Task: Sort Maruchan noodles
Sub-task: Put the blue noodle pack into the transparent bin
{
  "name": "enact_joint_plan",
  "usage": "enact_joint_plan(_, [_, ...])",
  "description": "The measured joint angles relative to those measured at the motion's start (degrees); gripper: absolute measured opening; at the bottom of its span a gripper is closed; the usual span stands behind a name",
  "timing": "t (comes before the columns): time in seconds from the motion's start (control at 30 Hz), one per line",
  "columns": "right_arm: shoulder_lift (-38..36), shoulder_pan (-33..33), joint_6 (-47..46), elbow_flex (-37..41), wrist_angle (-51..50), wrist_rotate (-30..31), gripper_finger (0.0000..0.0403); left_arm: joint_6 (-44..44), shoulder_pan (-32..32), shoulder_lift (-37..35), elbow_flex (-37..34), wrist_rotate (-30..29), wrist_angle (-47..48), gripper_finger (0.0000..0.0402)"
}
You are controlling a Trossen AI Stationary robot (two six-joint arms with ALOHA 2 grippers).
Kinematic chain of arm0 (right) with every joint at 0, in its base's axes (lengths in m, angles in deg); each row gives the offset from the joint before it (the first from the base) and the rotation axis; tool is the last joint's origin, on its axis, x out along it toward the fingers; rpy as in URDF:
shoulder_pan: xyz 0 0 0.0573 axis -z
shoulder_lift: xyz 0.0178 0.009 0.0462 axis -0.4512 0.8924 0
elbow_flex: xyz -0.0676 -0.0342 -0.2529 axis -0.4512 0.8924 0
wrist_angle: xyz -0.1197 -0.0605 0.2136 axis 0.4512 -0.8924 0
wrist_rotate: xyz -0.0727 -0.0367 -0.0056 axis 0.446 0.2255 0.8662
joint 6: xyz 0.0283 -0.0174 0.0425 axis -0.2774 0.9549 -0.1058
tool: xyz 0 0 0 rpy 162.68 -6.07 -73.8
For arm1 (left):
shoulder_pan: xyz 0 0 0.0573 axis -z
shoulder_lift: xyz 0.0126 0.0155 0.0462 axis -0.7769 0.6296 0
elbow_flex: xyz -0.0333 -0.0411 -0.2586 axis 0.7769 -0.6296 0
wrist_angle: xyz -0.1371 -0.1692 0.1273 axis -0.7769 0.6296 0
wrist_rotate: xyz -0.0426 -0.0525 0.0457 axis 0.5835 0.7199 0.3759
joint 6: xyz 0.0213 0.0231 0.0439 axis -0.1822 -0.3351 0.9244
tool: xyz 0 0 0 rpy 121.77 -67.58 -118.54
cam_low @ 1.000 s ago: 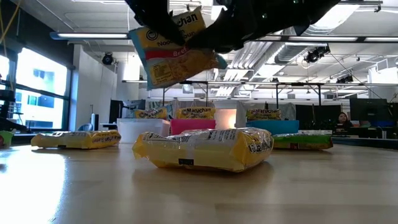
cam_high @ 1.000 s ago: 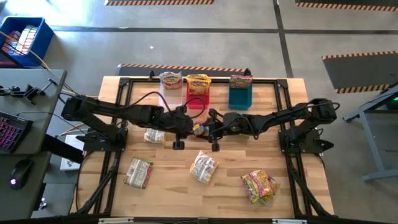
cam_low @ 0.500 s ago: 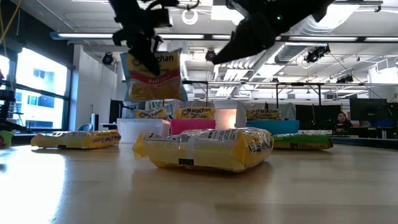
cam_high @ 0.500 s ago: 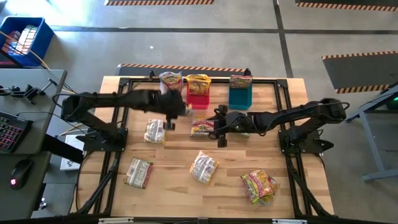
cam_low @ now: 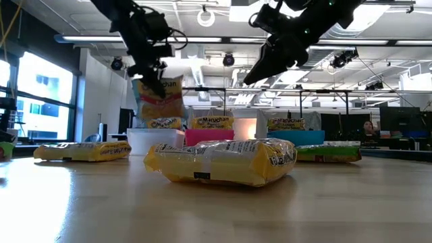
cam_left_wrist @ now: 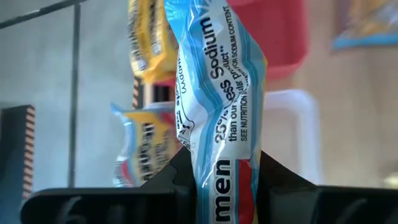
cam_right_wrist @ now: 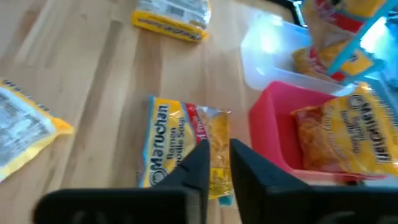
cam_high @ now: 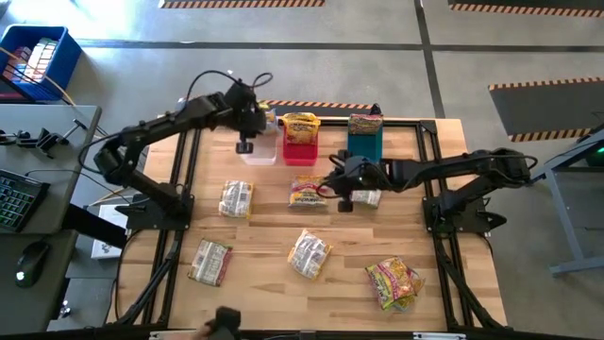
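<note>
A Maruchan noodles packet (cam_low: 160,100), silvery-white with blue edges and a yellow-red front, hangs over the clear bin (cam_high: 260,151) at the table's far side, with my left gripper (cam_left_wrist: 221,171) shut on it. Another packet (cam_left_wrist: 140,149) stands in that bin. My right gripper (cam_right_wrist: 214,165) hovers with its fingers nearly together and nothing between them. It is above a yellow packet (cam_high: 309,192) that lies flat on the table in front of the red bin (cam_high: 300,151). My left gripper pinches the packet's upper end (cam_low: 151,82) between its two fingers, one on each flat face (cam_left_wrist: 214,180). The fingers slant down from the left. The packet hangs upright below them, clear of the table, over the clear bin.
The red bin and the teal bin (cam_high: 363,149) each hold an upright packet. Loose packets lie on the table at the left (cam_high: 236,198), near left (cam_high: 209,262), near middle (cam_high: 309,253) and near right (cam_high: 394,281). A black frame (cam_high: 189,142) runs along the table's edges.
My left gripper has swung from the table's middle toward the far left with the packet, which now hangs over the clear bin. My right gripper, which stood against that packet, has come off it and drawn slightly toward the right and far side.
</note>
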Motion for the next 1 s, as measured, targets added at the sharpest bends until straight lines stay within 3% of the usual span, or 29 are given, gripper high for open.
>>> enact_joint_plan(0.13, [-0.38, 1.18, 1.01, 3.05, 2.97, -1.36, 0.0004, 4.02, -3.63, 2.88, 0.01, 1.34, -0.95, 0.0056])
enact_joint_plan(0.43, [-9.16, 4.71, -0.12, 13.04, 11.11, -1.52, 0.0011, 8.27, -7.27, 8.21, 0.12, 3.54, -5.17, 0.0055])
enact_joint_plan(0.7, [-15.34, 5.92, 0.03, 14.04, 11.33, -3.11, 0.0012, 8.24, -8.58, 11.65, 5.52, 4.44, -1.29, 0.0055])
enact_joint_plan(1.0, [-15.87, 5.94, -0.01, 14.04, 9.85, -3.17, 0.0012, 7.45, -8.56, 14.56, 7.74, 6.78, -1.00, 0.0055])
